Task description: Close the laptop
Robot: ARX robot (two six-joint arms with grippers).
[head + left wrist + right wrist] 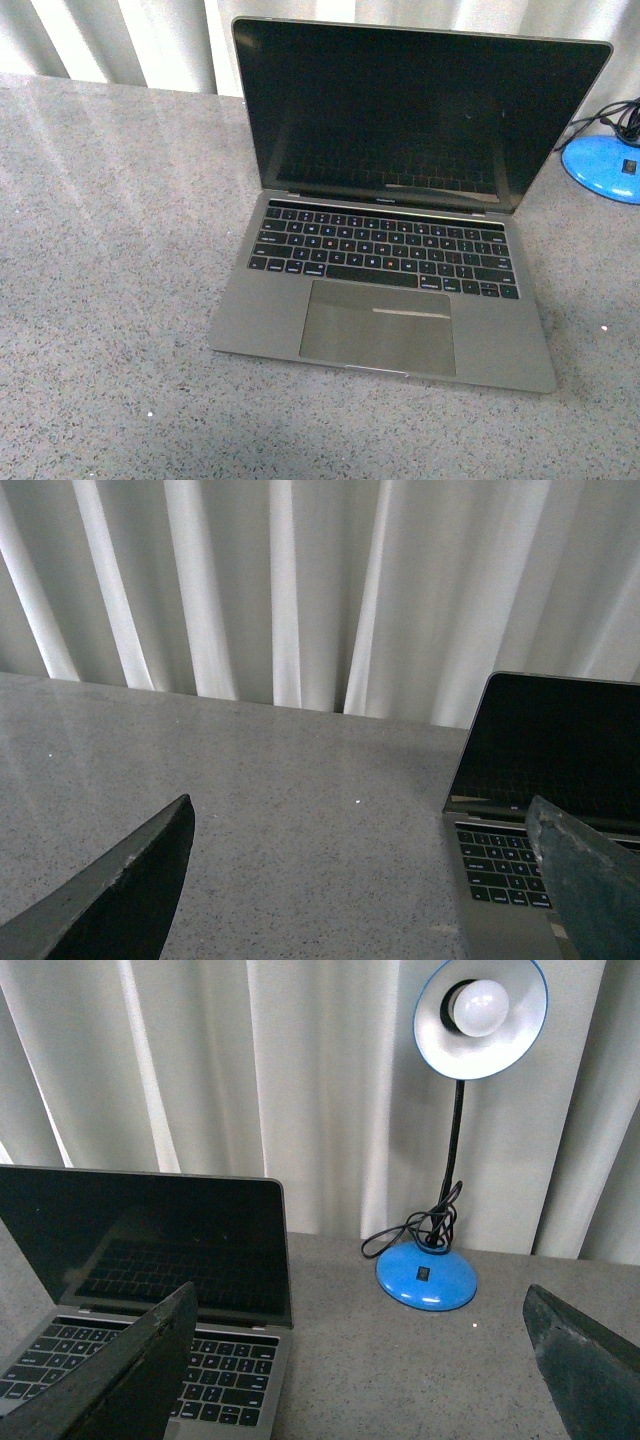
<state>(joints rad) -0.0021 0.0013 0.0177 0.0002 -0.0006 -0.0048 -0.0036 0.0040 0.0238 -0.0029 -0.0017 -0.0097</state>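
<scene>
Front view: the laptop (385, 230) sits open on the grey speckled table (110, 250), its dark screen standing nearly upright and leaning slightly forward, keyboard and trackpad facing the robot. A blue lamp (603, 165) stands just beyond its right corner. Neither arm shows here.

Left wrist view: the left gripper (360, 810) is spread wide with nothing between its fingers (130, 890). It hangs above bare table, with the laptop off to one side and a white curtain (300, 590) behind.

Right wrist view: the right gripper (360, 1295) is likewise wide apart and empty, looking past the laptop's right edge toward the lamp.

The closing seems not yet started; this looks like the approach step. The next move probably calls for one arm to reach behind the lid's top edge, then press it forward and down onto the keyboard without shoving the base.
</scene>
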